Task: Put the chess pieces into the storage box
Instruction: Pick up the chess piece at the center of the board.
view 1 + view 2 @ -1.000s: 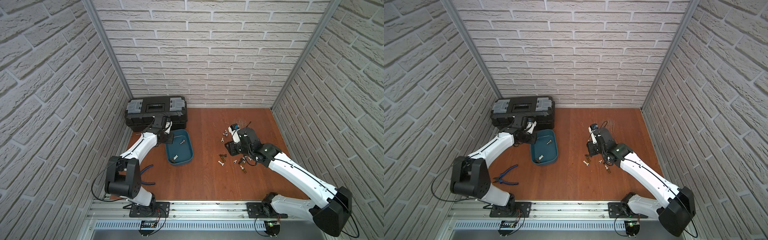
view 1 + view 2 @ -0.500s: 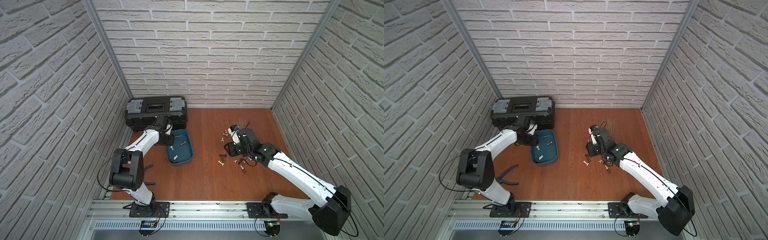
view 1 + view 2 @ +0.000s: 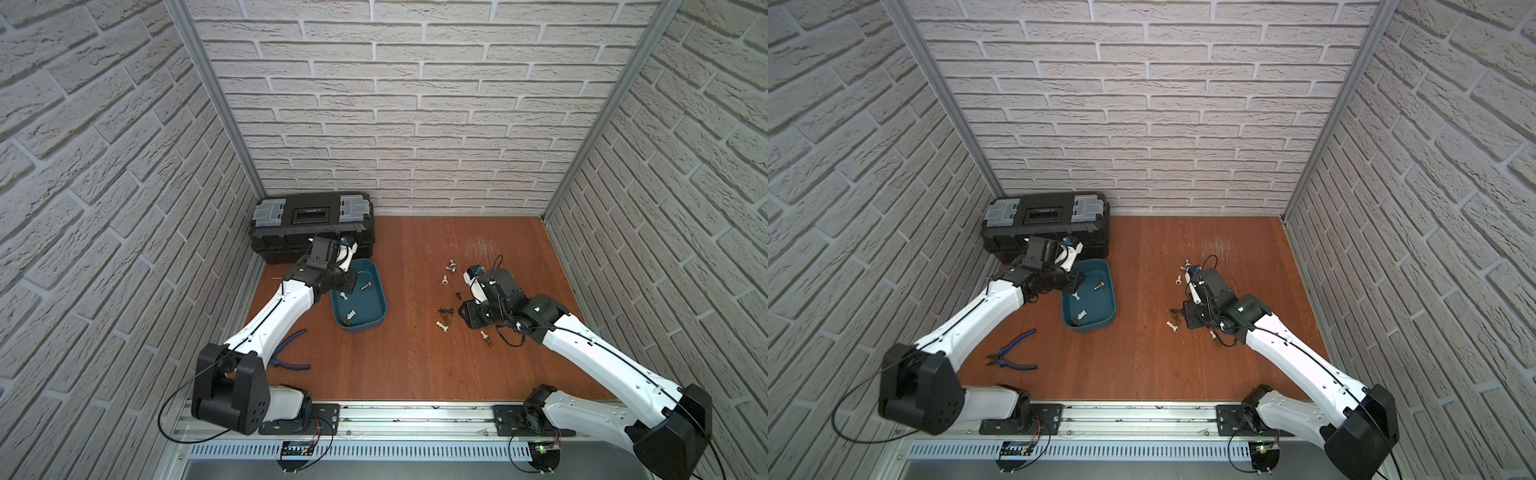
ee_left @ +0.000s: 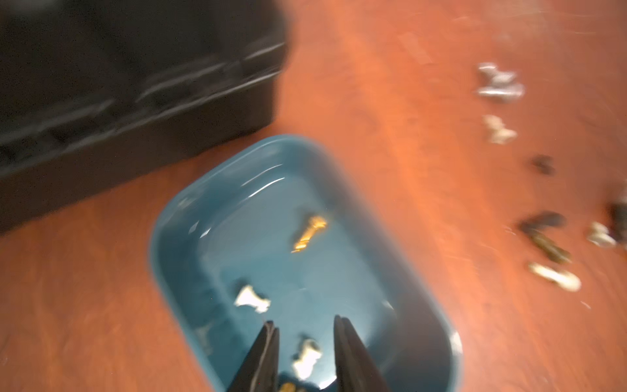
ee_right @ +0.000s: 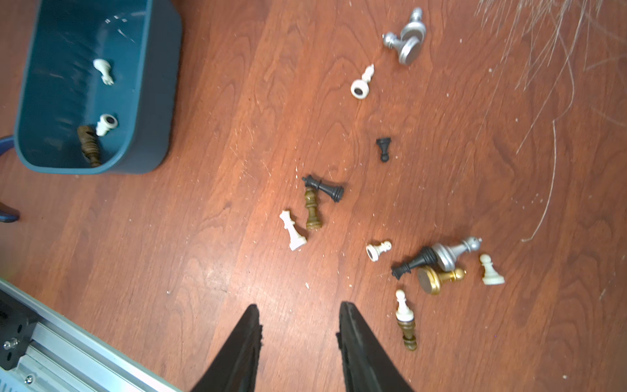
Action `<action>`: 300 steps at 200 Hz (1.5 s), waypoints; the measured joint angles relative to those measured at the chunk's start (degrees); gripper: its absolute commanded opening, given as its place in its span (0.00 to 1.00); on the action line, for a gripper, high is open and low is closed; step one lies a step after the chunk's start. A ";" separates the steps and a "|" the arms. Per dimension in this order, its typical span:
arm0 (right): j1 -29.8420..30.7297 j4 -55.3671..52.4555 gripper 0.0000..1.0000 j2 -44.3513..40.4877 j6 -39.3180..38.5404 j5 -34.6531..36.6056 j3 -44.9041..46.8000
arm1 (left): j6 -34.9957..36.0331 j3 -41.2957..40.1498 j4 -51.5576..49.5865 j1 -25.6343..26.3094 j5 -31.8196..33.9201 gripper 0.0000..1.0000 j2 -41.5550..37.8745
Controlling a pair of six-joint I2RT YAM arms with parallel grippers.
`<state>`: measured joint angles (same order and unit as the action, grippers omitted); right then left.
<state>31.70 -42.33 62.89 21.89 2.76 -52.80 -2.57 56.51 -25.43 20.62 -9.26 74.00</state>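
- Most of the chess pieces [image 5: 312,210] lie scattered on the reddish wooden worktop [image 3: 395,365], well apart from the storage box [image 3: 368,309] and on the robot's right side.
- Among them, two silver pieces [image 5: 405,37] touch each other nearest the back wall.
- A lone black pawn [image 5: 383,148] lies by itself.
- In a tight cluster, a black piece [image 5: 414,263], a silver piece [image 5: 454,251] and a golden piece [image 5: 439,278] touch.
- Four pieces are inside the teal box: a white piece [image 5: 104,71], a second white piece [image 5: 107,124] just beside a dark brown piece [image 5: 89,146], and a metallic piece [image 4: 310,232].
- The left hand [image 4: 303,320] hangs over the inside of the box, fingers partly apart and gripping nothing. Its wrist view is blurred.
- The right hand [image 5: 299,305] is over bare worktop near the scattered pieces, fingers partly apart and empty.
- The box sits just in front of a black toolbox [image 3: 311,224].
- Blue-handled pliers [image 3: 1011,357] lie beside the left arm.
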 measured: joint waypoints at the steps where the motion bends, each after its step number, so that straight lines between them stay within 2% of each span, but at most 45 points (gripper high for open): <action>1: 0.00 -0.13 0.42 0.00 -0.02 0.00 0.00 | 0.39 -0.22 0.26 0.61 0.17 0.33 -0.37; 41: 0.00 -2.58 0.39 2.12 1.11 -0.52 0.11 | 9.07 -5.18 4.07 16.79 -1.07 0.33 -7.82; 81: 0.00 -3.28 0.38 2.78 3.28 -1.09 3.39 | 13.05 -5.68 4.68 23.52 -1.57 0.33 -8.04; 125: 0.00 -2.34 0.38 3.87 4.92 -0.87 4.74 | 13.75 -5.27 6.62 24.13 -3.17 0.34 -6.91; 154: -0.02 0.35 0.38 7.13 5.99 -1.14 5.46 | 14.56 -4.07 6.62 24.13 -3.50 0.34 -3.50; 186: -0.04 4.59 0.38 11.72 5.99 -4.04 5.49 | 14.53 -4.07 6.27 24.13 -3.48 0.34 -3.58; 266: -0.04 10.43 0.38 24.74 -3.21 -6.51 2.47 | 14.56 -4.07 5.99 24.46 -2.08 0.35 -6.82; 300: -0.04 11.52 0.39 27.02 -5.25 -7.30 2.25 | 14.62 -4.07 5.60 25.00 -1.03 0.35 -6.82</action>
<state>31.66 -30.81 89.91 16.64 -4.54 -50.54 12.05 52.45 -19.84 45.63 -10.28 67.18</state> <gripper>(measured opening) 0.386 0.349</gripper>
